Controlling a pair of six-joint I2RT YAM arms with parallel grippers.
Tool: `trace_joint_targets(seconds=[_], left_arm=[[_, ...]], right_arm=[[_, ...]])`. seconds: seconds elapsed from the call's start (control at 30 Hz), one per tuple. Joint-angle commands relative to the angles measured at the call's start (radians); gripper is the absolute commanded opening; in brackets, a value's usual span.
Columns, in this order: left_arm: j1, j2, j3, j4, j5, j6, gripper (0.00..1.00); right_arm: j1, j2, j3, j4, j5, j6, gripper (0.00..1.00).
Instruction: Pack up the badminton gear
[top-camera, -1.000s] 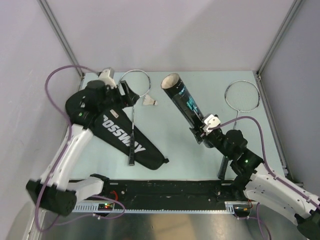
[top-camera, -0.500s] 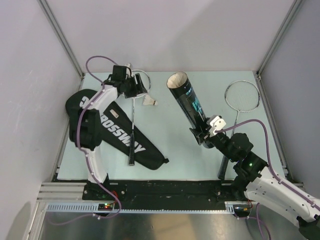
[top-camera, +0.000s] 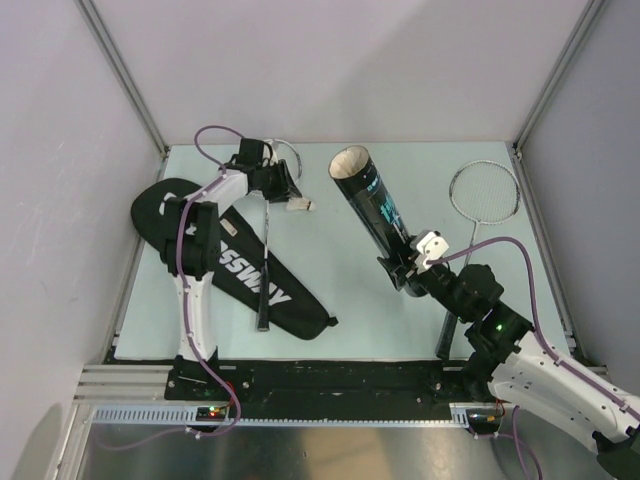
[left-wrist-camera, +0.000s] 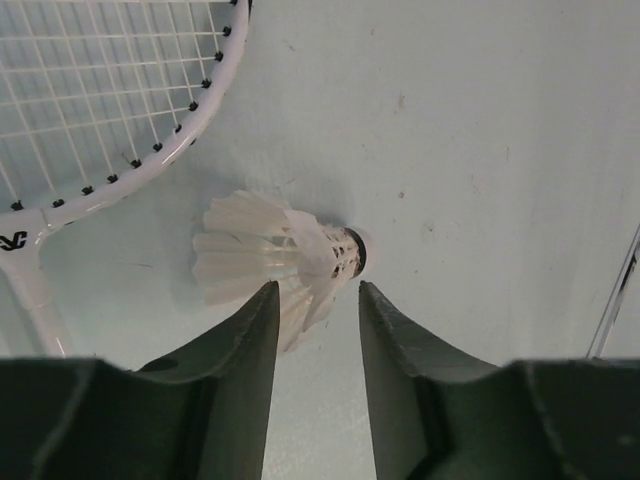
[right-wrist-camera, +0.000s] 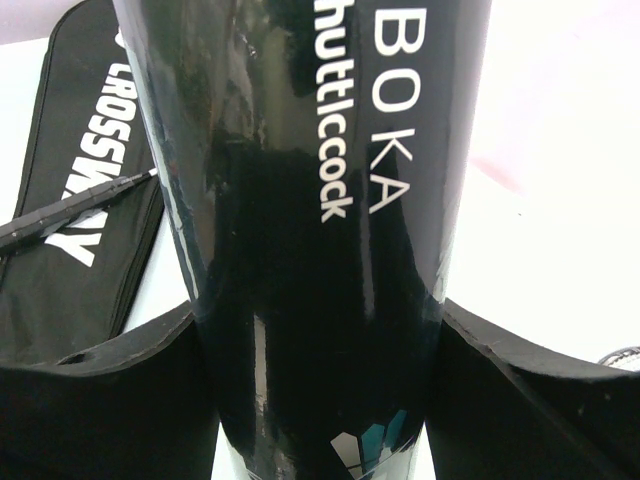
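A white feather shuttlecock (left-wrist-camera: 270, 255) (top-camera: 299, 204) lies on the pale table beside one racket's head (left-wrist-camera: 190, 130). My left gripper (left-wrist-camera: 315, 290) (top-camera: 283, 188) is low over it, open. The narrowed jaws flank the feathers' near edge, with a gap still showing. That racket's shaft (top-camera: 266, 250) runs down across the black racket bag (top-camera: 285, 295) (right-wrist-camera: 70, 260). My right gripper (top-camera: 405, 268) is shut on the lower end of the black tube (top-camera: 372, 205) (right-wrist-camera: 320, 200), whose open mouth points to the far left. The second racket (top-camera: 484, 190) lies at the far right.
Metal corner posts (top-camera: 120, 70) and grey walls close in the table on three sides. The black rail (top-camera: 330, 375) with both arm bases runs along the near edge. The left arm's purple cable (top-camera: 215, 135) loops over the far left corner.
My left arm has come down onto the shuttlecock, and its jaws have narrowed. The right arm still holds the tube, almost unmoved.
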Motion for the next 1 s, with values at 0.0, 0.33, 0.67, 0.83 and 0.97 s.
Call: trace_joint_targets(seconds=[0.0,0.33,0.67,0.83,0.97], left_arm=[[0.004,-0.040,-0.005,0.031,0.045,0.002,0.37],[0.003,-0.205,-0.111,0.030,0.065,0.010,0.00],[0.003,-0.570,-0.352,0.030,0.030,0.001,0.00],[0.004,-0.809,-0.466,0.027,0.041,0.000,0.00],[0.004,-0.995,-0.534,-0.005,0.054,0.012,0.00]], right_arm=[[-0.011,-0.009,0.034,0.085,-0.015,0.006,0.29],[-0.004,0.034,0.031,0.103,-0.008,0.033,0.27],[0.021,0.090,0.031,0.136,-0.015,0.004,0.27],[0.021,0.093,0.019,0.122,0.016,-0.102,0.28],[0.004,0.087,-0.012,0.098,-0.012,-0.215,0.28]])
